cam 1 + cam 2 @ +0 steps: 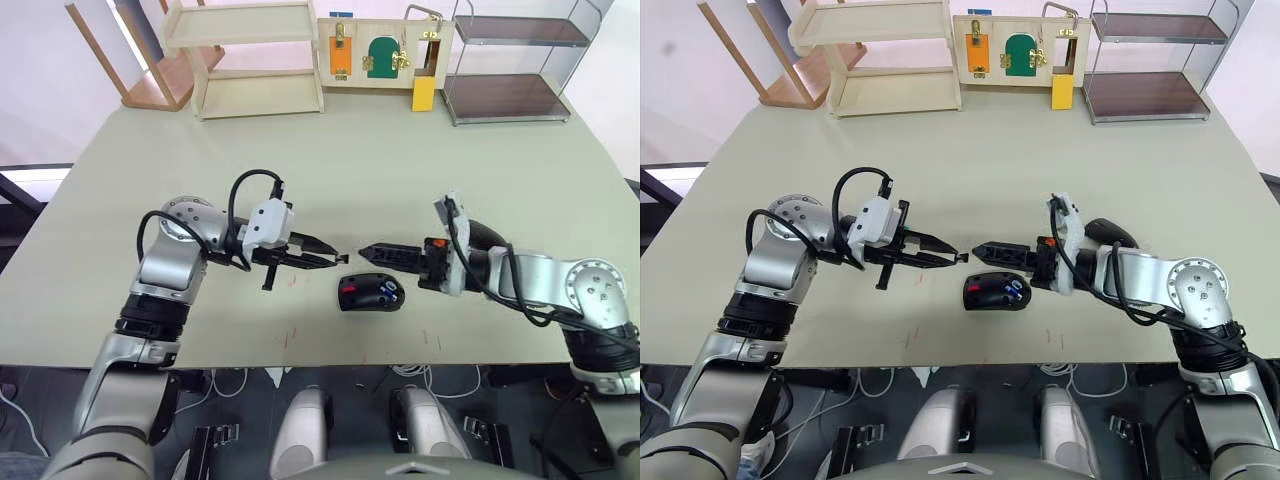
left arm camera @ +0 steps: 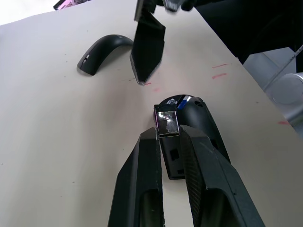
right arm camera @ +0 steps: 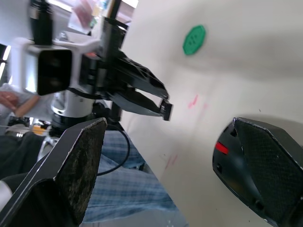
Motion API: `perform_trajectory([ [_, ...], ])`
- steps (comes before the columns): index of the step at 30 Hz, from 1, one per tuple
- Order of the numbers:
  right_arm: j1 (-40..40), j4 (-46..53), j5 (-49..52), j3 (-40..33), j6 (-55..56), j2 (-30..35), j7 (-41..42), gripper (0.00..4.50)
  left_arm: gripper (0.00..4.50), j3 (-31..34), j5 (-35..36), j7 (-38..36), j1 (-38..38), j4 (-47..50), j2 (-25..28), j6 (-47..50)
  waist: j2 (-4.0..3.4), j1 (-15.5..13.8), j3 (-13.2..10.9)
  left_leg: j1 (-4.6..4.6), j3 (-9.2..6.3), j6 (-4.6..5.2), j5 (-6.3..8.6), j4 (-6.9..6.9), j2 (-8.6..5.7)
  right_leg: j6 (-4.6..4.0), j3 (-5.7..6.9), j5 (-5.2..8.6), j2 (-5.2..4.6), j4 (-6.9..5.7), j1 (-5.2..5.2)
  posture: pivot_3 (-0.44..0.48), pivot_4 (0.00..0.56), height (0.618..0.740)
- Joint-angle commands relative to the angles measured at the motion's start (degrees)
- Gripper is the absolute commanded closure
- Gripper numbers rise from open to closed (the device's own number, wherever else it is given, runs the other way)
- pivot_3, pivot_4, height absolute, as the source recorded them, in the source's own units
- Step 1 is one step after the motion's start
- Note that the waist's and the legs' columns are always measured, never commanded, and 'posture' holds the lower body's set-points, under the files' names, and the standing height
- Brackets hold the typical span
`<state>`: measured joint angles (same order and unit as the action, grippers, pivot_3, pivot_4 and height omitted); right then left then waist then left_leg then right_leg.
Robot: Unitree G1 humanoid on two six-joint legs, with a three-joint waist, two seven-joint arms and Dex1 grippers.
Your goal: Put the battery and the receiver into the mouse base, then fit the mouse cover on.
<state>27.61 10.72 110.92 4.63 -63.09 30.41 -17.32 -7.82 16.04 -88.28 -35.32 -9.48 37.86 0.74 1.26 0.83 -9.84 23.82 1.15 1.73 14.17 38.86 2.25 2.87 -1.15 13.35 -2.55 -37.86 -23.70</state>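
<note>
Left end effector (image 2: 169, 137) pinching receiver (image 2: 167, 124) above mouse base (image 1: 371, 292), right end effector (image 1: 365, 250) open, no legible writing

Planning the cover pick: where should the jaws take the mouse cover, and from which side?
Probably across the mouse cover at mid-length, on its two long edges, coming from above: it lies arched side up on the table, thin and narrow.

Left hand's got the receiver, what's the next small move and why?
Probably bring the right hand in to close on the receiver, keeping the left hand still. The receiver is pinched between its fingers, plug end forward, above the table; the battery seems already seated, and the open right hand holds nothing.
</note>
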Motion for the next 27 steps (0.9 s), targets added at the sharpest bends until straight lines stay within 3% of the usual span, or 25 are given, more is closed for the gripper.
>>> perform_trajectory([
  [1,-0.11,0.95,2.08,0.38,0.95,-1.98,-2.65,0.0,4.36,-0.1,1.04,-0.58,-0.95,0.91,-0.2,-1.27,0.0,0.0,0.0,0.0,-0.01,0.0,0.0,0.0,0.0,0.0,0.0,0.0,0.0,0.0,0.0,0.0,0.15,0.74],
  [13,0.82,0.24,2.08,0.56,0.37,-5.82,-6.08,0.0,4.36,-1.03,1.45,-1.49,-1.62,0.74,-0.13,-2.29,0.0,0.03,0.0,0.0,-0.01,0.0,0.0,-0.04,0.02,-0.01,0.01,0.01,0.0,0.02,-0.02,0.0,0.15,0.74],
  [14,0.87,0.14,2.08,0.64,0.21,-5.94,-6.21,0.54,4.36,-1.03,1.53,-1.48,-1.63,0.73,-0.13,-2.34,-0.01,0.03,0.0,0.0,-0.01,0.0,0.0,-0.05,0.02,-0.01,0.01,0.01,0.0,0.02,-0.02,0.0,0.15,0.74],
  [16,0.94,0.08,2.08,0.88,0.02,-6.04,-6.41,1.2,4.36,-1.03,1.72,-1.68,-1.51,0.74,-0.05,-2.47,-0.01,0.03,0.0,0.01,0.0,0.0,0.0,-0.06,0.02,-0.01,0.0,0.01,0.0,0.03,-0.02,0.0,0.15,0.74],
  [22,1.08,-0.25,2.08,1.23,-0.83,-6.46,-6.34,1.2,4.36,-1.33,2.25,-1.92,-1.64,1.28,0.12,-2.07,-0.01,0.03,0.0,0.0,0.0,0.0,0.0,-0.16,0.02,-0.01,0.01,0.01,0.0,0.11,-0.02,0.0,0.15,0.74],
  [23,1.16,-0.35,2.08,1.41,-0.97,-6.34,-6.3,1.48,4.36,-1.44,2.15,-2.04,-1.76,1.21,0.18,-2.2,-0.01,0.03,0.0,0.0,-0.01,0.0,0.0,-0.17,0.02,-0.01,0.01,0.01,0.0,0.12,-0.03,0.0,0.15,0.74],
  [26,1.41,-0.47,2.08,1.65,-1.17,-6.26,-6.16,2.94,4.36,-1.69,1.95,-2.3,-2.01,1.31,0.32,-2.36,-0.01,0.03,0.0,0.0,0.0,0.0,0.0,-0.26,0.02,-0.01,0.01,0.01,0.0,0.19,-0.04,0.0,0.15,0.74],
  [27,1.45,-0.52,2.08,1.62,-1.13,-6.38,-6.14,3.06,4.36,-1.71,2.02,-2.33,-2.05,1.47,0.32,-2.2,-0.01,0.03,0.0,0.0,0.01,0.0,0.0,-0.27,0.02,-0.01,0.01,0.01,0.0,0.19,-0.04,0.0,0.15,0.74],
])
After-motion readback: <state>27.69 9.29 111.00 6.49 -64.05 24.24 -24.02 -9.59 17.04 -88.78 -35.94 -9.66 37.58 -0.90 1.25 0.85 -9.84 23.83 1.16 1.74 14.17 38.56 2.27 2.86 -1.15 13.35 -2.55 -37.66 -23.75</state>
